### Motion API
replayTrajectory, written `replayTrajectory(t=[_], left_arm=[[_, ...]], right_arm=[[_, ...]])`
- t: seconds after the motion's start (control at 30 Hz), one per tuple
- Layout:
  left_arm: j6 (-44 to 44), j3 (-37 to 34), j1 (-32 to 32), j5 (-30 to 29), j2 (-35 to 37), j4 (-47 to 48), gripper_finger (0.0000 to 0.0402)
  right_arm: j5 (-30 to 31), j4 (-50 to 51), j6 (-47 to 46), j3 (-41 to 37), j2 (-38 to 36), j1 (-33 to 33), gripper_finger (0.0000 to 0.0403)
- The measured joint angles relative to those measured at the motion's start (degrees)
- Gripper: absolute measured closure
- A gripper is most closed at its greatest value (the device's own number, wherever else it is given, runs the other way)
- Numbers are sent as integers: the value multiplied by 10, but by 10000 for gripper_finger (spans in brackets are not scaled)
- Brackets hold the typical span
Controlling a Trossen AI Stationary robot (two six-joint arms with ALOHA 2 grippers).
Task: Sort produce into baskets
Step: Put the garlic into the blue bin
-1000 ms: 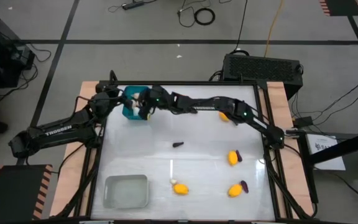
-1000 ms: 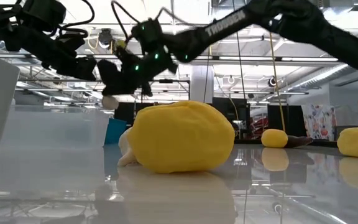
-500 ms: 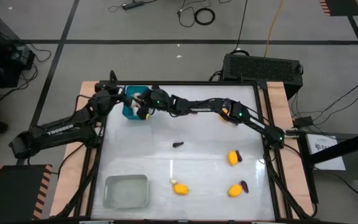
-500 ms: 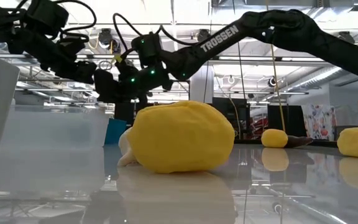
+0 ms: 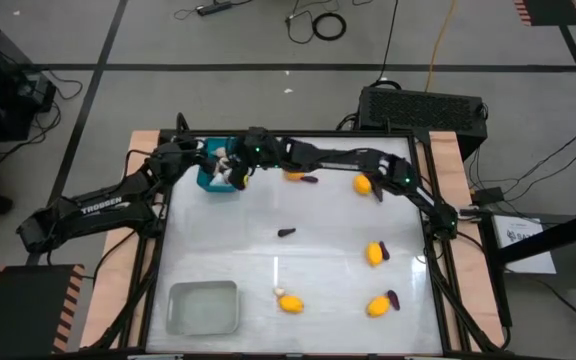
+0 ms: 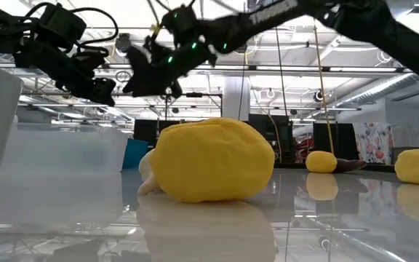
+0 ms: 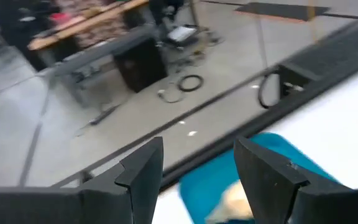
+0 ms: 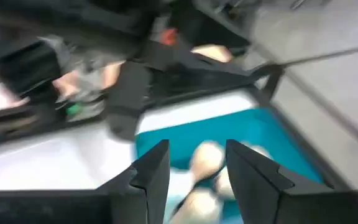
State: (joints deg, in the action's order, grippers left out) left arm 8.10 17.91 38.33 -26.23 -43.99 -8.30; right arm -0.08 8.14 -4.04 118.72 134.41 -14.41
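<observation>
The teal basket [image 5: 208,181] stands at the table's far left and holds whitish garlic bulbs [image 8: 207,159]. My right gripper [image 8: 194,168] hangs open just above the basket, nothing between its fingers. My left gripper [image 7: 197,168] is open and empty too, hovering at the basket's far left side [image 5: 198,156]. The pale translucent basket [image 5: 204,306] sits at the near left. Lemons lie loose on the table, one [image 5: 293,176] beside a purple eggplant [image 5: 309,181], another [image 5: 290,304] beside a garlic bulb [image 5: 280,292]. A lone eggplant [image 5: 286,232] lies mid-table.
More lemons lie toward the right: one [image 5: 364,185] at the far side, one [image 5: 374,253] and one [image 5: 377,305] each with an eggplant beside it. A black box [image 5: 423,108] with cables stands beyond the far right corner. The table's middle holds only a small eggplant.
My right gripper held a whitish bulb over the teal basket; it has opened, the bulb is gone from its fingers, and the gripper has risen and drawn slightly toward the far edge. That uncovers a lemon and eggplant under the arm.
</observation>
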Motion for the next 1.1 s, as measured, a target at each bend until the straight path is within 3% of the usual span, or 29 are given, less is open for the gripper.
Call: replayTrajectory(t=[0.2, 0.37, 0.5, 0.67, 0.9, 1.1], left_arm=[[22, 0, 0, 192, -5, -10, 198], [30, 0, -1, 302, -6, -21, 198], [28, 0, -1, 307, -6, -28, 198], [27, 0, -1, 307, -6, -28, 198], [17, 0, -2, 308, -6, -28, 198], [12, 0, -2, 308, -6, -28, 198]], right_arm=[[-107, 228, -2, -1, -68, 20, 254], [-138, 390, 19, -1, -106, 53, 254], [-138, 477, 20, -1, -115, 91, 254], [-135, 510, -55, -1, -115, 136, 254], [-74, 507, -285, -1, -115, 192, 254], [-70, 509, -411, -1, -115, 228, 254]])
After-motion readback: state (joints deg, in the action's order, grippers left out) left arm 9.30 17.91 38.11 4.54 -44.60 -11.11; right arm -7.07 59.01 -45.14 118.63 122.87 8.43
